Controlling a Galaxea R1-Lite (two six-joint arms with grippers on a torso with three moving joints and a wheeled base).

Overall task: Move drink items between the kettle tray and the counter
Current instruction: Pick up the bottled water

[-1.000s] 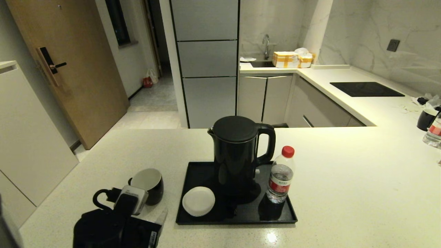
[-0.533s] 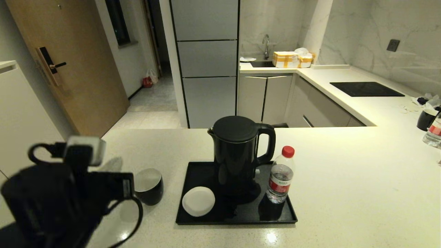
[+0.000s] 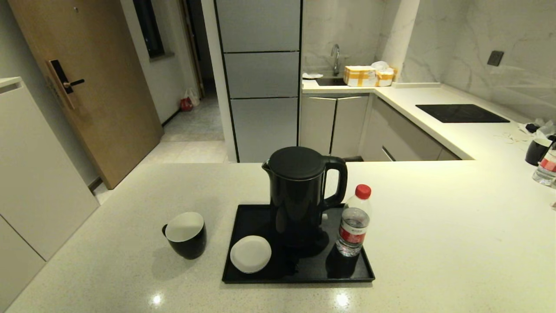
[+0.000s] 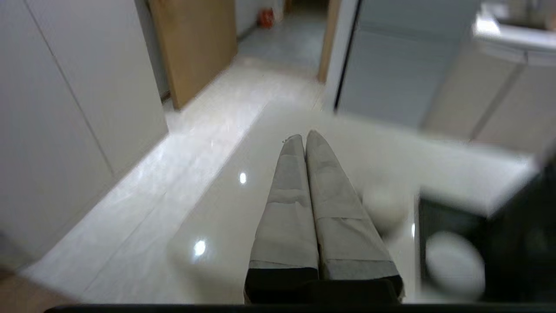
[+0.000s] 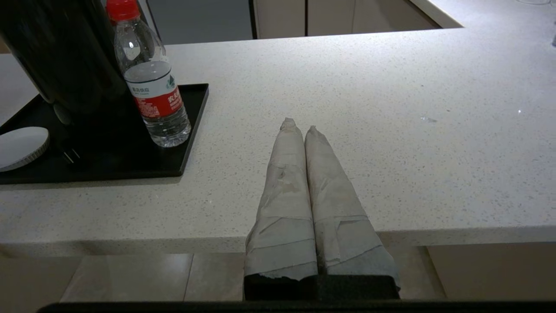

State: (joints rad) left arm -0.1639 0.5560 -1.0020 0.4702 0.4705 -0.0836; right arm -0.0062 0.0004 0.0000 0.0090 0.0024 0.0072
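The tall black kettle (image 3: 300,195) stands on the flat black kettle tray (image 3: 256,274), with the red-capped water bottle (image 3: 354,221) at the tray's right side. The black mug with white inside (image 3: 186,234) sits upright on the cream counter (image 3: 434,243), just left of the tray. Neither arm shows in the head view. My left gripper (image 4: 304,138) is shut and empty high up near the counter's left end; the mug behind it is a blur. My right gripper (image 5: 299,125) is shut and empty at the counter's near edge, right of the bottle (image 5: 150,80) and tray (image 5: 191,130).
A flat white coaster (image 3: 250,254) lies on the tray's front left. Another dark mug (image 3: 537,150) and bottle (image 3: 546,166) stand at the far right of the counter. A black hob panel (image 3: 461,112) is set into the back worktop.
My left arm, which was over the mug, lifted away to the left and left the head view. The mug stays on the counter.
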